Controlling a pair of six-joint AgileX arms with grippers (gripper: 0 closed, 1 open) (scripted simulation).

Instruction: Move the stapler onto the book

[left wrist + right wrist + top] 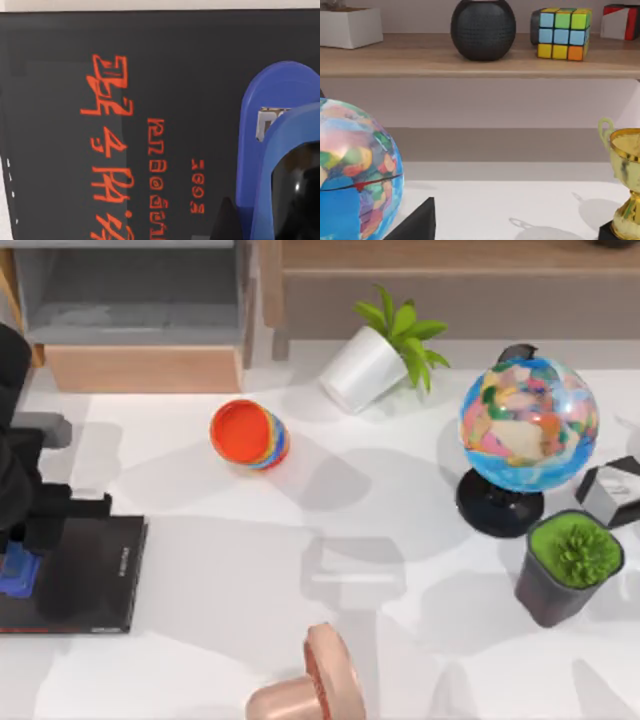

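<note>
The black book [95, 575] with red lettering lies flat at the table's left edge; its cover [150, 100] spreads wide in the left wrist view. The small blue stapler [15, 570] is over the book's left part, and its blue body [272, 125] shows close up. My left gripper [22, 558] hangs right over the stapler, shut on it, with a dark fingertip [225, 222] against its side. I cannot tell whether the stapler touches the cover. My right gripper [612, 492] is parked at the right edge beside the globe, open, with one black finger [415, 222] showing.
A rainbow stack of bowls [250, 435] lies at the centre left. A tipped white plant pot [365, 365] sits at the back, a globe [528, 430] and a dark potted plant [570, 565] at the right. A pink-copper mushroom-shaped object [310, 685] is at the front. A gold trophy [625, 170] stands beside the right gripper.
</note>
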